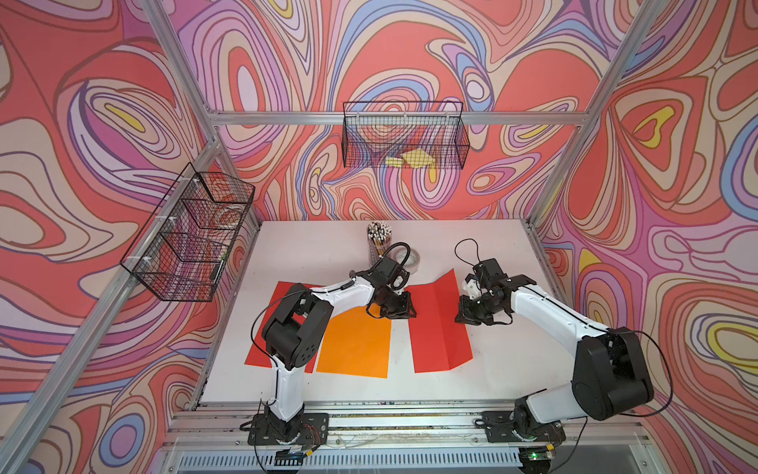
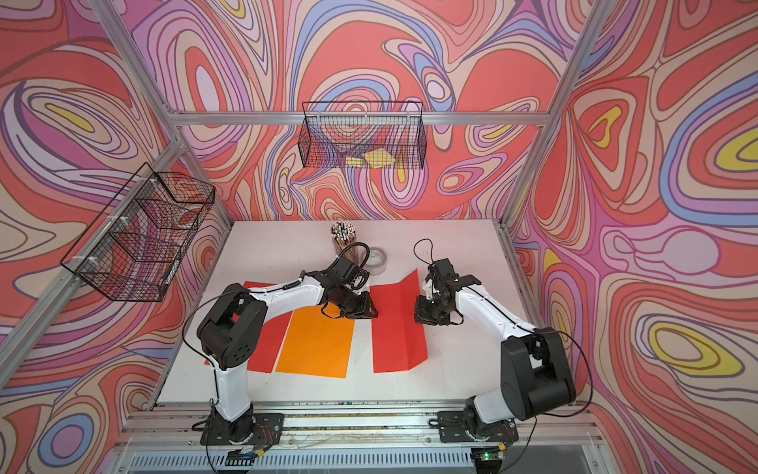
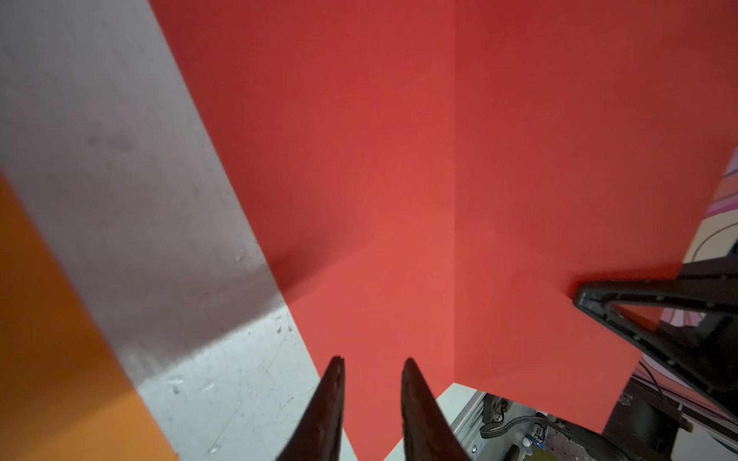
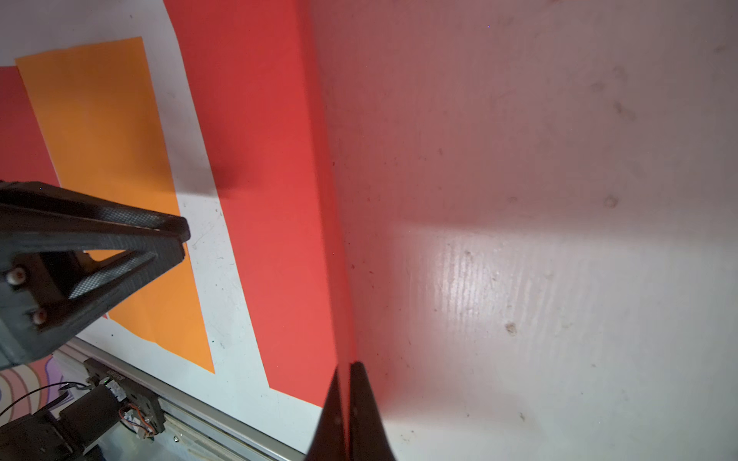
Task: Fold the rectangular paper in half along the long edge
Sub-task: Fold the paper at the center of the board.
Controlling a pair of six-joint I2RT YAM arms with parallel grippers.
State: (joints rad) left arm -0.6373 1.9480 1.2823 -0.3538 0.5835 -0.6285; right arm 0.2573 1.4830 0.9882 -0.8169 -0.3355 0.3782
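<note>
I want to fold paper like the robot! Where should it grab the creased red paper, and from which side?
Best guess: pinch the raised long edge of the creased red paper, coming from the right arm's side. That half stands up off the table, so jaws fit both sides; the other half lies flat, leaving nothing to pinch. The right gripper is shut on that edge.

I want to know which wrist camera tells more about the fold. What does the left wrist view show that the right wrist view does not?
Only left wrist: both halves of the red paper face-on, meeting at a crease, and the left hand with fingers parted. Only right wrist: the right hand shut on the paper's lifted edge, seen edge-on, and a second red sheet. Both: red paper, orange sheet, table, and the opposite hand.
</note>
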